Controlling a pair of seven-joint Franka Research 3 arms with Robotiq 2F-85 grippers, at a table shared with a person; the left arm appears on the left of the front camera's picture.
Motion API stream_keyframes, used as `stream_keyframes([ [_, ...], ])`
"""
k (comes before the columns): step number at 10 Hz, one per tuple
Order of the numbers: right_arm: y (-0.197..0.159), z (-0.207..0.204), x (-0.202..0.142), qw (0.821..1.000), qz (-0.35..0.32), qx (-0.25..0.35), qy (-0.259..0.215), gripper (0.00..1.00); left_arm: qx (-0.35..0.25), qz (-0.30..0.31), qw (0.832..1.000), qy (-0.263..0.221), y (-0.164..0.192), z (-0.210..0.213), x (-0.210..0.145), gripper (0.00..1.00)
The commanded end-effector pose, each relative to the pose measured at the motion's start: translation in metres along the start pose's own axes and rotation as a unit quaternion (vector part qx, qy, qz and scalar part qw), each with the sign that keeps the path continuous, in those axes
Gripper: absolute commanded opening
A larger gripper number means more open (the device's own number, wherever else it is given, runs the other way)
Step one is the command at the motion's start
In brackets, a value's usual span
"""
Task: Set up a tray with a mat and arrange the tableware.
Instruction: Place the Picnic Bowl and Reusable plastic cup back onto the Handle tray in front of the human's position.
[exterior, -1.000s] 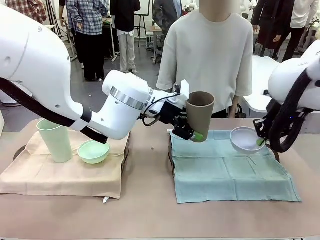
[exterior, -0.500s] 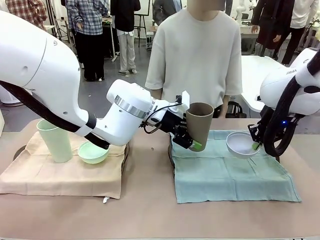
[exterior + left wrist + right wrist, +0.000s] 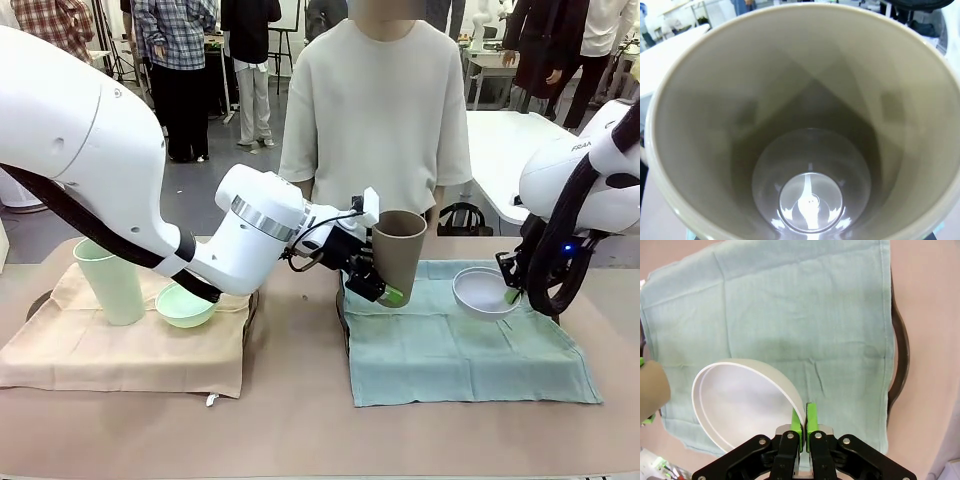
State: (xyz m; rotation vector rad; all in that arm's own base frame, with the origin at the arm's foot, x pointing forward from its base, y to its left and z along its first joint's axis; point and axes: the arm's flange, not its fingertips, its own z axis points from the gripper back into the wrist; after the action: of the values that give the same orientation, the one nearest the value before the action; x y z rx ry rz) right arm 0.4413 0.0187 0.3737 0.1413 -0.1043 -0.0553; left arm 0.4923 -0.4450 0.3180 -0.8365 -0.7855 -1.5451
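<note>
Over the far left corner of the pale green cloth mat (image 3: 460, 345), the left hand (image 3: 385, 285) holds the tall brown handleless cup (image 3: 398, 255) by its lower wall, one green pad (image 3: 395, 295) showing against the cup's base. The cup stands nearly upright, long axis vertical with a slight lean, mouth up; whether its base touches the mat I cannot tell. From the left wrist camera I look straight down into the cup's mouth (image 3: 805, 125) to its glossy bottom. The left arm stretches low from the left side of the table (image 3: 300, 420), wrist pointing toward the middle.

On the right, the right hand (image 3: 515, 290) has its fingers pressed together on the rim of the small round white bowl (image 3: 484, 290), pinching the wall between green pads (image 3: 811, 417). The bowl (image 3: 740, 400) sits tilted, mouth facing up, low over the mat's (image 3: 805, 315) far right part. A dark tray rim (image 3: 902, 355) curves out past the mat's edge. Letters "FRAN" show on the right arm.

Far left, a pale green tall cup (image 3: 110, 280) stands upright beside a pale green small bowl (image 3: 186, 303) on a beige cloth mat (image 3: 120, 355).
</note>
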Motion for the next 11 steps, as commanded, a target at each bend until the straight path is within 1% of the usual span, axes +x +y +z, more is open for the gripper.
stream_keyframes([
  [1, 0.001, -0.012, 0.003, 1.0, 0.002, 0.019, 0.012, 0.04, 0.011, -0.015, 1.0, -0.015, 0.005, -0.011, -0.003, 0.8],
  [2, -0.001, -0.015, 0.004, 1.0, 0.002, 0.021, 0.013, 0.04, 0.008, -0.023, 0.999, -0.021, 0.005, -0.018, -0.005, 0.8],
  [6, -0.001, -0.025, 0.012, 0.999, -0.002, 0.034, 0.02, 0.04, -0.007, -0.019, 1.0, -0.016, 0.006, -0.038, -0.016, 0.8],
  [11, -0.007, -0.034, 0.021, 0.999, -0.014, 0.042, 0.027, 0.04, -0.007, -0.028, 1.0, -0.007, 0.011, -0.045, -0.024, 0.8],
])
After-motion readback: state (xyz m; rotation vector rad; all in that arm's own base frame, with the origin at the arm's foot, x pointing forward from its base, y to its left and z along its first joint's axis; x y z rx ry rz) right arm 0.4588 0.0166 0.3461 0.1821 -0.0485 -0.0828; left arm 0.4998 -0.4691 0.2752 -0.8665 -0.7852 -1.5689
